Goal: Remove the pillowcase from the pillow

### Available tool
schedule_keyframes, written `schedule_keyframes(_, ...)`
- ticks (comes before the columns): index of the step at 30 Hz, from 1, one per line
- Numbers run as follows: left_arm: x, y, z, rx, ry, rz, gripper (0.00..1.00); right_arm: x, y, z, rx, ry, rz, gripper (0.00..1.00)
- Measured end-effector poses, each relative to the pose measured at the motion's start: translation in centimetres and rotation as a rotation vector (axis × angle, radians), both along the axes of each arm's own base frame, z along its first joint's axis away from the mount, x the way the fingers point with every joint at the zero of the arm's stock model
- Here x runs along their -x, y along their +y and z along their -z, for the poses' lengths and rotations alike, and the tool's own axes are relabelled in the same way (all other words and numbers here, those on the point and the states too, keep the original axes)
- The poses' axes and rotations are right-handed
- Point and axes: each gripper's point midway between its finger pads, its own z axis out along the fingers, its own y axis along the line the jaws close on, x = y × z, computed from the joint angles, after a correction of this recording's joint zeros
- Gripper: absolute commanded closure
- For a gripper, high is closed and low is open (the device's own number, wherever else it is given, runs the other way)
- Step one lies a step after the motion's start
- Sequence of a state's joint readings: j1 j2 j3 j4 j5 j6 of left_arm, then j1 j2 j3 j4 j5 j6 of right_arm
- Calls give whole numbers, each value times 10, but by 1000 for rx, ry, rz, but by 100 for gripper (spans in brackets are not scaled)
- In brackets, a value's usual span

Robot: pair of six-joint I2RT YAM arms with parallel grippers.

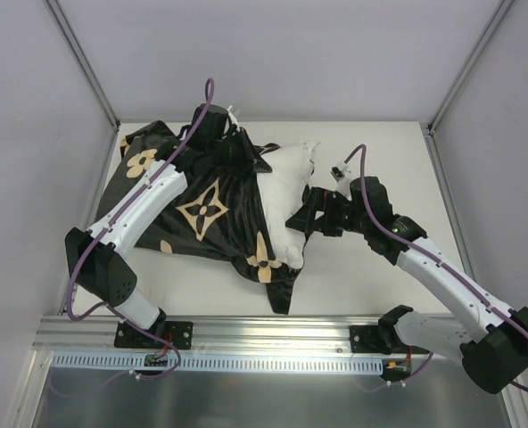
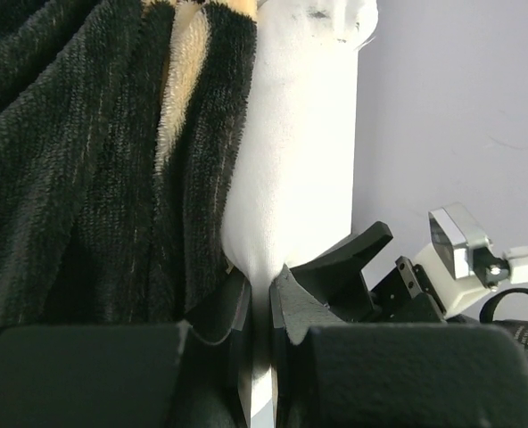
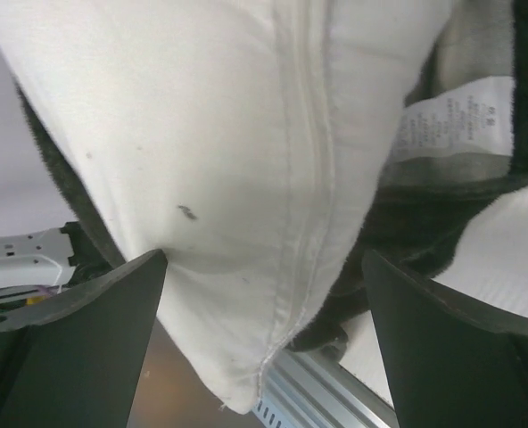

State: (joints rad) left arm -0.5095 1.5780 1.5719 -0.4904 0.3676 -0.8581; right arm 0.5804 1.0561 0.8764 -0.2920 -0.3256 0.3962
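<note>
Lying mid-frame in the top view, the pillowcase covers the left of the pillow, whose bare end points right at the right gripper; the left gripper reaches to the upper edge. In the left wrist view, its jaws are nearly together and pinch a white fold beside the black cover. In the right wrist view, the jaws are spread wide and straddle the pillow's seamed corner.

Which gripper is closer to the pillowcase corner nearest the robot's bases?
Right. The right gripper sits just beyond that pillowcase corner, straddling the pillow edge; the left gripper is at the cover's far side.
</note>
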Motion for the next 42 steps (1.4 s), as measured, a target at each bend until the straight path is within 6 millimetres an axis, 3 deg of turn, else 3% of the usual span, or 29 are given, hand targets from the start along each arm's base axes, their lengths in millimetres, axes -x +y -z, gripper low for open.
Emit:
schedule_keyframes(8, 2, -2, -1, 8, -2, 18, 100, 2, 27, -26, -142, -58, -92, 4)
schedule_keyframes(13, 3, -5, -1, 8, -3, 25, 100, -3, 44, -18, -156, -28, -105, 1)
schedule_keyframes(15, 3, -12, 1, 2, 6, 39, 100, -8, 59, -6, -124, 15, -124, 20)
schedule_keyframes(16, 4, -18, 3, -3, 11, 50, 100, -12, 65, 1, -106, 31, -129, 49)
schedule_keyframes(17, 3, -22, 6, -9, 16, 58, 100, -15, 68, 7, -90, 40, -128, 68)
schedule_keyframes(18, 5, -27, 11, -18, 27, 70, 100, -18, 65, 12, -78, 57, -105, 99)
schedule_keyframes(19, 5, -29, 15, -24, 37, 75, 100, -20, 61, 13, -68, 52, -96, 99)
schedule_keyframes(21, 4, -34, 20, -25, 37, 88, 75, -25, 44, 8, -65, 55, -44, 99)
schedule_keyframes(22, 3, -37, 17, -17, 23, 99, 38, -28, 36, 5, -68, 49, -21, 99)
schedule_keyframes(23, 2, -39, 10, -4, 1, 118, 25, -33, 23, 1, -74, 40, 14, 99)
schedule_keyframes(26, 4, -48, -25, 67, -94, 184, 1, -51, -36, -6, -80, 7, 181, 99)
schedule_keyframes(27, 6, -48, -34, 80, -119, 197, 1, -56, -52, -6, -79, 2, 226, 99)
schedule_keyframes(30, 16, -31, -61, 93, -215, 223, 1, -60, -100, 6, -52, 27, 356, 99)
schedule_keyframes(33, 18, 14, -66, 57, -287, 162, 1, -52, -118, 18, -22, 65, 385, 99)
schedule_keyframes(36, 18, 68, -44, -24, -279, 49, 1, -45, -124, 22, -17, 83, 367, 99)
schedule_keyframes(38, 18, 103, -17, -113, -239, -44, 1, -41, -130, 23, -22, 92, 365, 99)
schedule_keyframes(42, 31, 148, 34, -289, -146, -155, 1, -39, -146, 25, -27, 106, 395, 99)
